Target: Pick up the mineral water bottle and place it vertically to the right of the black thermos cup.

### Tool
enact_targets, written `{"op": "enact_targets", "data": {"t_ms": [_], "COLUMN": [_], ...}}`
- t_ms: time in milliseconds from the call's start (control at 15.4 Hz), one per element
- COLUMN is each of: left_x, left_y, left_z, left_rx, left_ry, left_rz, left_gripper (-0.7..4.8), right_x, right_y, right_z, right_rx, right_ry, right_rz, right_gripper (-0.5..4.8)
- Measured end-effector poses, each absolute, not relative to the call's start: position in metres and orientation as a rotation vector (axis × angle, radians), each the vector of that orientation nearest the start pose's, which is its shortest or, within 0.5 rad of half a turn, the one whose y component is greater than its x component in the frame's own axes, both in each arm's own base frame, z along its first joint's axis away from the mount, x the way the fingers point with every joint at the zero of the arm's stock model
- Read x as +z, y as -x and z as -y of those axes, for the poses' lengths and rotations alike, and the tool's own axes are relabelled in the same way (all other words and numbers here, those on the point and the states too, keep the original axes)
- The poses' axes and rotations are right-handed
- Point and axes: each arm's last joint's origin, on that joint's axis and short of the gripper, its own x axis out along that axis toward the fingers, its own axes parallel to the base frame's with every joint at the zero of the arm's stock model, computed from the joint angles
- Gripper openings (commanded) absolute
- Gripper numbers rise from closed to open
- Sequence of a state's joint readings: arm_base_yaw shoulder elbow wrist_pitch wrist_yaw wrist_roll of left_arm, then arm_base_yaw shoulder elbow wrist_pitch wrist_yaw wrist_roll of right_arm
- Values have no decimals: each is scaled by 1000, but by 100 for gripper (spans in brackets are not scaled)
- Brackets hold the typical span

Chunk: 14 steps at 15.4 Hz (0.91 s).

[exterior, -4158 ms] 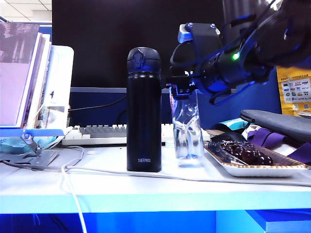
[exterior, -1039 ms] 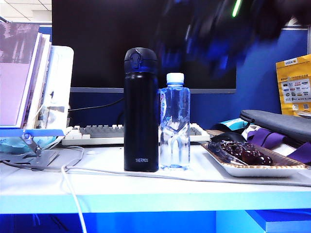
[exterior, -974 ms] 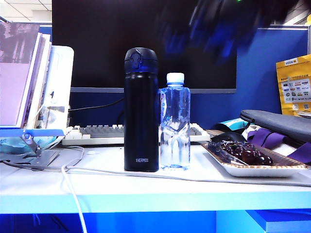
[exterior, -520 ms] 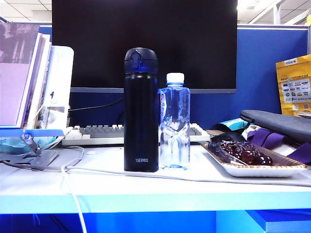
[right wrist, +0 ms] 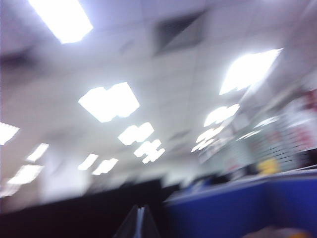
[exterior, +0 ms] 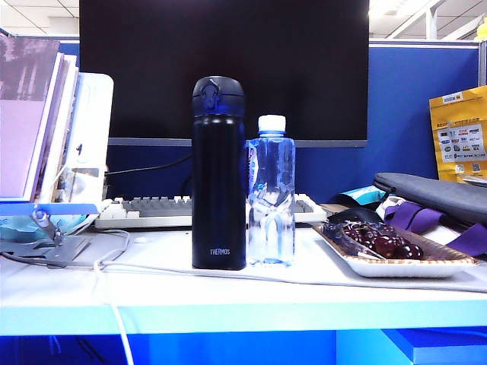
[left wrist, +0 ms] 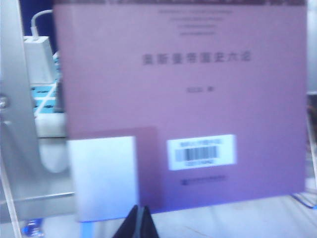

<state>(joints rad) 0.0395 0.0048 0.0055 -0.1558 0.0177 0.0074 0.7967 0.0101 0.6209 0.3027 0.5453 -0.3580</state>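
- Bottle placement: your mineral water bottle (exterior: 271, 194) stands at centre frame on the desk (exterior: 228, 293), touching or just beside the right flank of the black thermos cup (exterior: 218, 173).
- Its long axis runs vertical, white cap up.
- Risk: it is narrow-based and pinched at the waist, so a returning arm brushing it could topple it against the thermos.
- Left gripper (left wrist: 140, 223) is clenched empty, facing a pink book (left wrist: 188, 109).
- Right gripper (right wrist: 138, 224) is clenched empty, aimed at the ceiling.

Left gripper (left wrist: 139, 221) fingers pressed together, level. Right gripper (right wrist: 139, 221) closed too, tilted upward. Neither arm shows in exterior view.
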Motion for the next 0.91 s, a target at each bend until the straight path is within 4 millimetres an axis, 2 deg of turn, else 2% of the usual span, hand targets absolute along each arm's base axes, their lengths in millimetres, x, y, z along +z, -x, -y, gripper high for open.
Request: {"op": "enact_targets", "data": {"t_ms": [65, 195, 325, 390, 520, 650, 780, 910], "left_x": [150, 150, 150, 150, 150, 150, 150, 150], "left_y": [-96, -96, -96, -96, -96, -96, -96, -96], "left_z": [-3, -3, -3, -3, -3, -3, -3, -3], "left_rx": [20, 23, 22, 21, 22, 21, 21, 21], "left_ry": [-3, -3, -3, -3, -3, -3, -3, -3], "left_rz": [-155, -155, -155, -155, -155, -155, -155, -155], "left_gripper": [-2, -2, -2, -2, -3, -2, -3, -2], "right_x": [364, 348, 326, 314, 282, 255, 230, 217], "right_y": [-4, -15, -30, -35, -50, -63, -77, -85], "right_z": [14, -3, -20, -26, -41, -50, -47, -38], "right_rx": [237, 399, 486, 511, 532, 484, 391, 376], "right_ry": [-118, 50, 188, 205, 184, 158, 155, 127], "right_rz": [682, 524, 323, 292, 237, 262, 213, 187], "right_gripper": [-1, -1, -1, -1, -1, -1, -1, -1]}}
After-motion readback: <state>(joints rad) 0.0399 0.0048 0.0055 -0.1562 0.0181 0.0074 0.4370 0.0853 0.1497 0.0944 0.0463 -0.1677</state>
